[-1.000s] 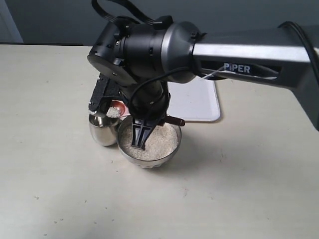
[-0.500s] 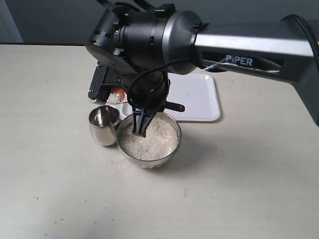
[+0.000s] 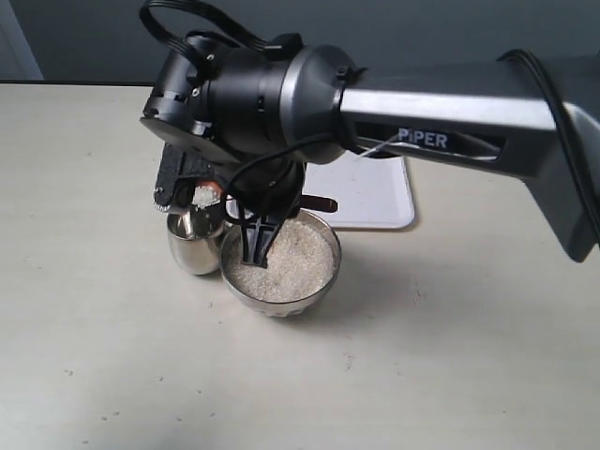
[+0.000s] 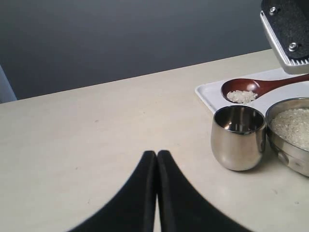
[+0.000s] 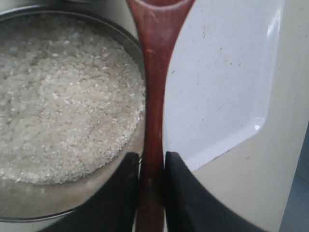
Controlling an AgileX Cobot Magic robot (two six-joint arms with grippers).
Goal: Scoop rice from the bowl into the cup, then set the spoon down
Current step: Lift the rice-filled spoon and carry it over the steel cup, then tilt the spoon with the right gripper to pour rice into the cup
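Observation:
My right gripper (image 3: 258, 234) is shut on the handle of the dark reddish-brown spoon (image 5: 154, 96) and hangs over the steel bowl (image 3: 281, 281), which is full of white rice (image 3: 291, 258). The spoon's oval bowl (image 3: 203, 195) carries a small heap of rice (image 4: 241, 96) and sits level, just above the far rim of the steel cup (image 3: 194, 246). The cup (image 4: 239, 137) stands touching the bowl's left side, and its inside looks shiny. My left gripper (image 4: 157, 155) is shut on nothing, high over bare table well short of the cup.
A flat white tray (image 3: 370, 192) lies right behind the bowl and cup, partly under the right arm. The right arm's bulky wrist (image 3: 253, 89) hides much of the cup area in the exterior view. A dark wall runs behind the beige table (image 3: 422, 356).
The right arm rose slightly and shifted a little left, keeping the rice-loaded spoon just above the cup's rim. The left gripper is unchanged.

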